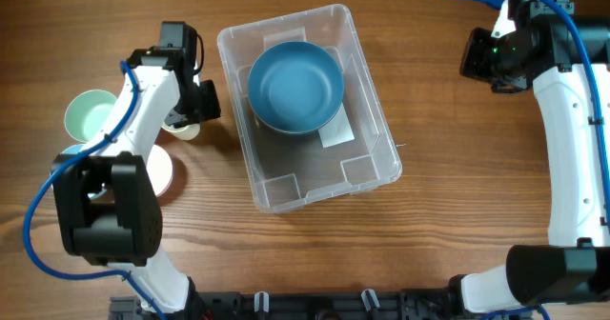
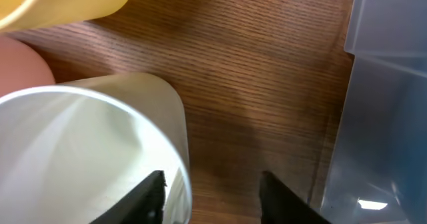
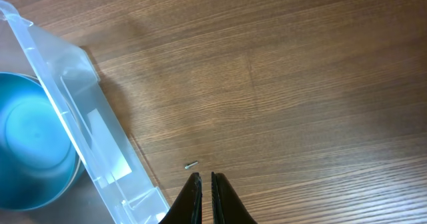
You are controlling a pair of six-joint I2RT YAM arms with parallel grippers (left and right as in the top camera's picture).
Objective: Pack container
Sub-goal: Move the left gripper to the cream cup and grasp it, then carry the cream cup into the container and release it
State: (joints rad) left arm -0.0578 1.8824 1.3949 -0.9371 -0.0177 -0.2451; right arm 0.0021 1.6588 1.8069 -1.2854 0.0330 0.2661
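Observation:
The clear plastic container point(image 1: 372, 172) stands in the middle of the table with a blue bowl point(image 1: 295, 85) inside its far half. In the left wrist view my left gripper point(image 2: 212, 184) is open; its fingers straddle the rim of a cream-white bowl point(image 2: 87, 144), one finger inside and one outside. The container's wall point(image 2: 387, 117) is just to the right. In the overhead view the left gripper point(image 1: 189, 120) sits left of the container. My right gripper point(image 3: 205, 177) is shut and empty above bare wood, right of the container point(image 3: 87, 124) and the blue bowl point(image 3: 33, 144).
A light green bowl point(image 1: 88, 113) and a white bowl point(image 1: 162, 170) sit at the left by the left arm. A yellow cup point(image 2: 67, 1) and a pink shape point(image 2: 20, 67) show beyond the cream bowl. A small screw point(image 3: 191, 164) lies on the wood.

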